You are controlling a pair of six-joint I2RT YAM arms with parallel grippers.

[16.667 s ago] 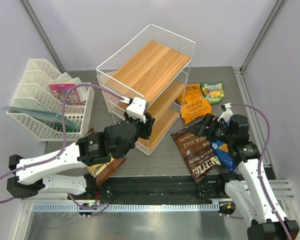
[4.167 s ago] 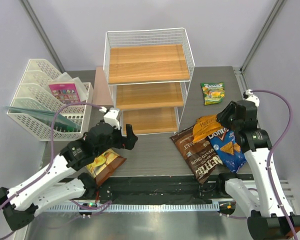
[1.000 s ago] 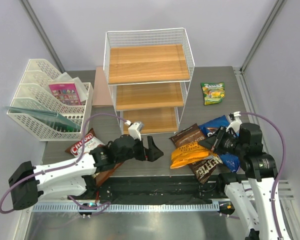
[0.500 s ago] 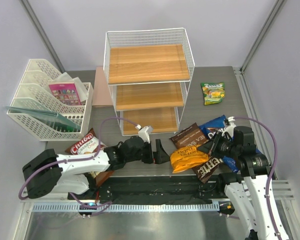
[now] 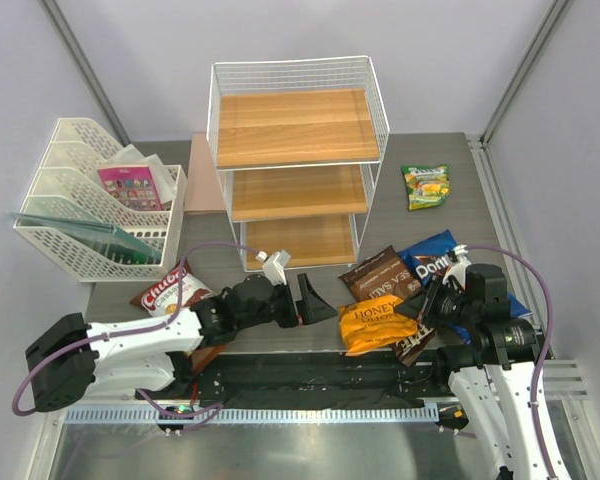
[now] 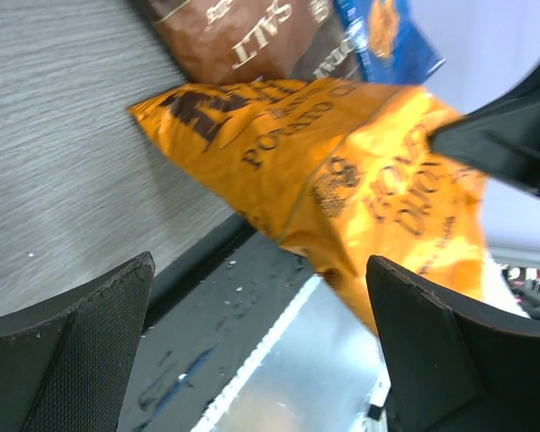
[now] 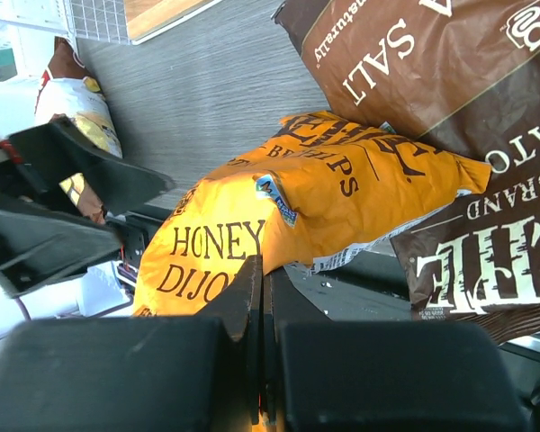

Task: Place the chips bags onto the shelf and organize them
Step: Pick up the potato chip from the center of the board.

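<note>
My right gripper (image 7: 261, 272) is shut on a corner of the orange Honey Dijon bag (image 5: 375, 322), which it holds over the table's near edge. That bag (image 7: 279, 211) partly overlaps the dark brown Sea Salt bag (image 5: 378, 272). The blue Doritos bag (image 5: 432, 262) lies behind them. My left gripper (image 5: 315, 300) is open, just left of the orange bag (image 6: 342, 180) and facing it, with nothing in its grip. A small green-yellow bag (image 5: 426, 186) lies at the back right. The brown-white bag with red lettering (image 5: 165, 293) lies at the front left. The shelf (image 5: 298, 160) stands at the back centre, its boards bare.
A white mesh file tray (image 5: 90, 215) holding a pink card packet (image 5: 132, 186) stands at the left. A black strip and a metal rail (image 5: 280, 412) run along the near edge below the grippers. My left arm (image 5: 140, 335) lies low across the front left.
In my right gripper the orange bag has turned and slid a little toward the near edge. My left gripper has edged right toward it, and opened wide.
</note>
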